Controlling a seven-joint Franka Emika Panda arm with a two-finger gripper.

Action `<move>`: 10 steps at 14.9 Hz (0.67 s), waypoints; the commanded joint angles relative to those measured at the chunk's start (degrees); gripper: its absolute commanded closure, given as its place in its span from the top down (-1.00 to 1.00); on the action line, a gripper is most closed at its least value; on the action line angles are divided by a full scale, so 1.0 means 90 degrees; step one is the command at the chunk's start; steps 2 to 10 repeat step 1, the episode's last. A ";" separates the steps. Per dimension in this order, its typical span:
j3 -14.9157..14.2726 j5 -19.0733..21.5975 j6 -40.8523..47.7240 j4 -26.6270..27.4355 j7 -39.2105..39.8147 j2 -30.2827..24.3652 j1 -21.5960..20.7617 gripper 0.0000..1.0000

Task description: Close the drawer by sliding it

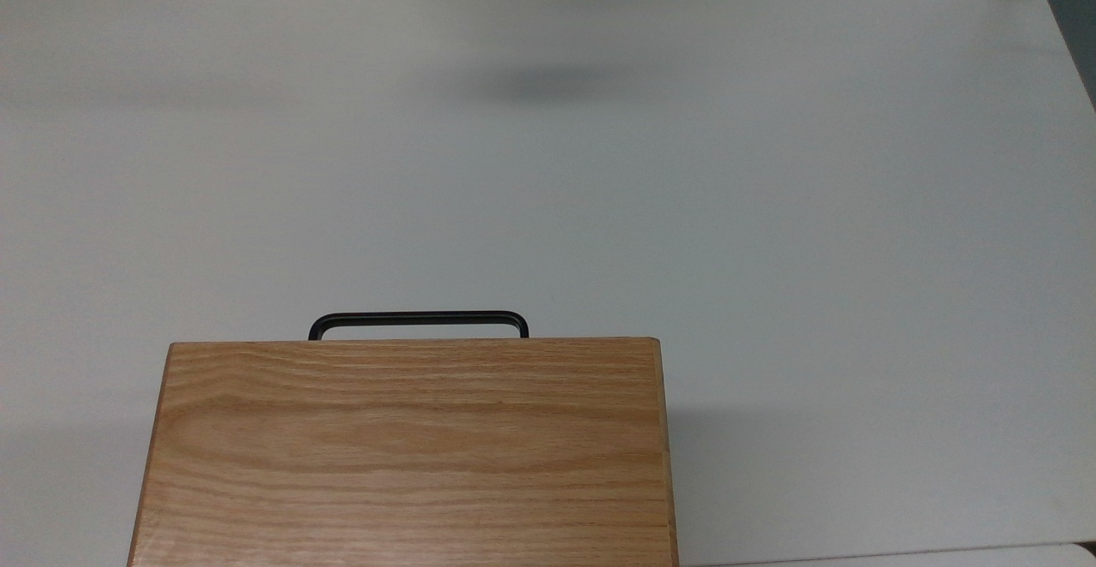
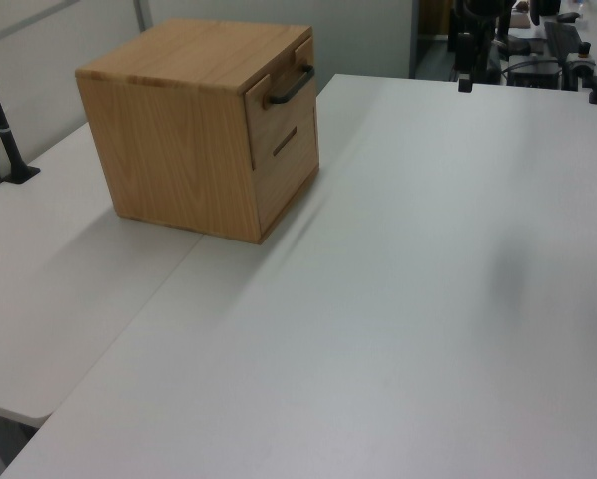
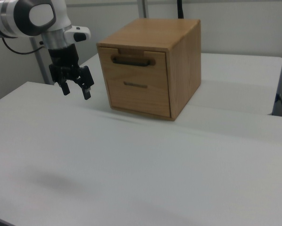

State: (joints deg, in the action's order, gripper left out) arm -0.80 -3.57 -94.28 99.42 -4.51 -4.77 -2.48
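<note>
One oak-grain wooden cabinet (image 3: 153,66) with two light-wood drawers, the upper black-handled drawer (image 3: 133,61) pushed in, was recorded on a white table (image 3: 131,174); black two-finger gripper (image 3: 76,91) spread, empty, well apart.

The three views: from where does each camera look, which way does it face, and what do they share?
Top view: above the table, looking straight down on the cabinet top and the drawer handle; one finger tip shows at the upper edge.
Left view: raised, off the table corner, facing the cabinet's side and drawer fronts; the gripper is far behind.
Right view: raised, opposite the drawer fronts; the arm and open gripper hang on the right view's left.
All share the cabinet, drawer handle and white table.
</note>
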 commanded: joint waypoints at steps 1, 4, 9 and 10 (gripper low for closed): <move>-0.0019 -0.0081 0.0134 0.0096 0.0149 -0.0134 -0.0057 1.00; -0.0019 -0.0081 0.0134 0.0096 0.0149 -0.0134 -0.0057 1.00; -0.0019 -0.0081 0.0134 0.0096 0.0149 -0.0134 -0.0057 1.00; -0.0019 -0.0081 0.0134 0.0096 0.0149 -0.0134 -0.0057 1.00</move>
